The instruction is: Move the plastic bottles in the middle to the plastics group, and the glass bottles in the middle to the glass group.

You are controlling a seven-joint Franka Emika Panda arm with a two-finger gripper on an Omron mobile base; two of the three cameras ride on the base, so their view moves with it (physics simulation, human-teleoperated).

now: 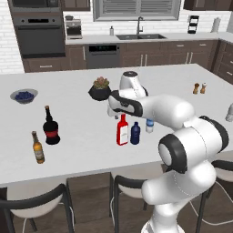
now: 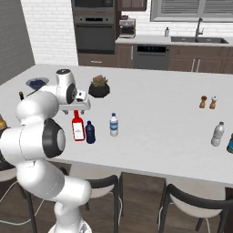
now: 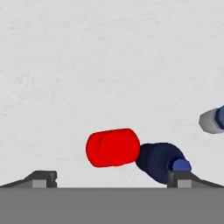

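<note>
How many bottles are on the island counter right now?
7, possibly more hidden. Middle: flat red bottle, squat dark-blue bottle, clear water bottle. Left: round dark bottle, amber beer bottle. Right: pale grey bottle, blue bottle cut off.

Clear water bottle in the left base view half covered by the white forearm, just its lower body and label showing; in the hand view cut by the right edge, only a pale part and some blue visible. Gripper cut at the bottom of the hand view, only two dark fingertips rising. Dark-blue bottle partly behind the right fingertip. Pale whitish-grey bottle cropped by the right edge of the left base view. Amber beer bottle sliced by the left edge of the right base view. Round dark bottle mostly behind the arm, neck tip alone showing. Labels too small to read
</note>
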